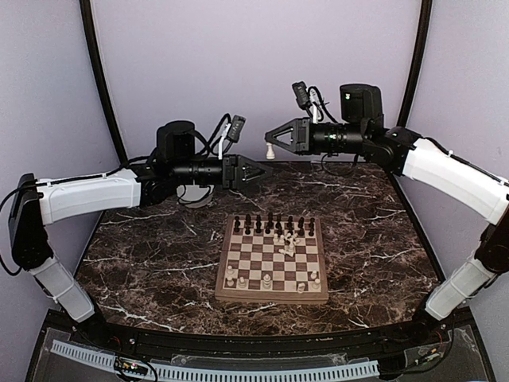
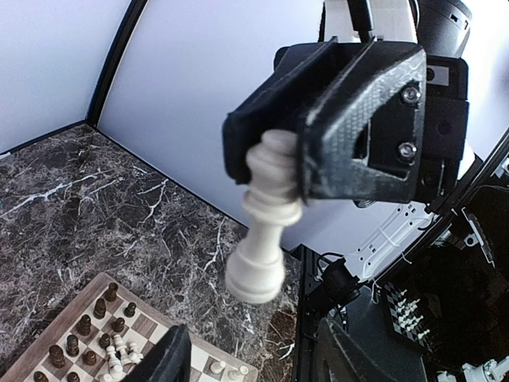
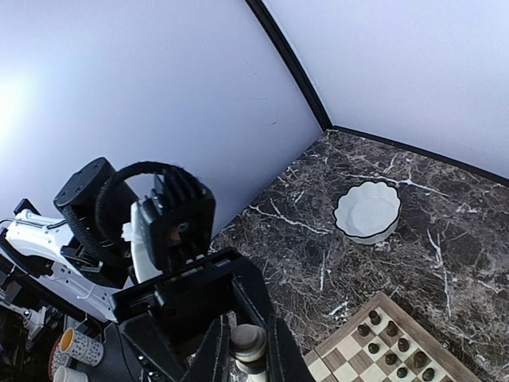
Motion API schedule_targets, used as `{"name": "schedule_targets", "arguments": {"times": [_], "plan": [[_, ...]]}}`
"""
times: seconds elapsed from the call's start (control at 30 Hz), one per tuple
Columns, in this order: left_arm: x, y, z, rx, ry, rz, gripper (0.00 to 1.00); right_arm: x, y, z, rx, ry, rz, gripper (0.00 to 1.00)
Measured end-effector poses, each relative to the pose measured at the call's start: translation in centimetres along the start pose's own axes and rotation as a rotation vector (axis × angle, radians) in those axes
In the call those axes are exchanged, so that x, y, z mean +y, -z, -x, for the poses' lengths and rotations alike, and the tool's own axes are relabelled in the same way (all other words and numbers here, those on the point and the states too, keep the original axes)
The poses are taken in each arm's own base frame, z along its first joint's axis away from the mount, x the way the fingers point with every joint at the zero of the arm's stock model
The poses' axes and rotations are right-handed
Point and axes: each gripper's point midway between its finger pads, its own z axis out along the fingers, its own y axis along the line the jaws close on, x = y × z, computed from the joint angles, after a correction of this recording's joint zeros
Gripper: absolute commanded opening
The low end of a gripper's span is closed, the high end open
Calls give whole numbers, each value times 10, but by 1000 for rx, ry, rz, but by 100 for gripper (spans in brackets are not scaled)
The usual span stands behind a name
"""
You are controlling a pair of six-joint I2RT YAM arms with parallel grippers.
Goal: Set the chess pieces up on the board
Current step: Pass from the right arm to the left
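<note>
The board [image 1: 270, 298] lies at the table's middle. Dark chess pieces [image 1: 274, 225] stand in its far rows, cream-white ones [image 1: 286, 241] lie heaped just behind the centre, and a few white ones [image 1: 266, 280] stand in the near row. My right gripper [image 1: 271, 143] is raised above the table's far side and shut on the top of a white chess piece [image 2: 266, 215], which hangs down from it. The piece also shows between my right fingers [image 3: 215, 350]. My left gripper [image 1: 256, 171] is open and empty, just left of and below that piece, with both fingers [image 2: 171, 354] showing.
A small white scalloped dish [image 3: 367, 211] stands on the dark marble table [image 1: 159, 255] at the far left. The board's corner shows in the left wrist view [image 2: 79, 350] and the right wrist view [image 3: 390, 342]. Purple walls close in the back and sides.
</note>
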Motion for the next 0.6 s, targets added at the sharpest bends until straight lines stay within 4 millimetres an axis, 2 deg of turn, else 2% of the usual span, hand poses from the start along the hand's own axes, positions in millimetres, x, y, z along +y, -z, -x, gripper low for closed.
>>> {"name": "schedule_targets", "arguments": {"times": [0.17, 0.37, 0.5, 0.6], "plan": [[3, -6, 3, -10, 6, -7, 47, 6, -2, -1, 9, -7, 41, 8], [0, -8, 7, -28, 0, -35, 49, 1, -12, -10, 44, -23, 56, 8], [-4, -8, 11, -40, -11, -55, 39, 0, -16, -15, 61, -32, 63, 8], [-4, -8, 12, -43, -11, -53, 26, 2, -17, -13, 64, -34, 76, 8]]}}
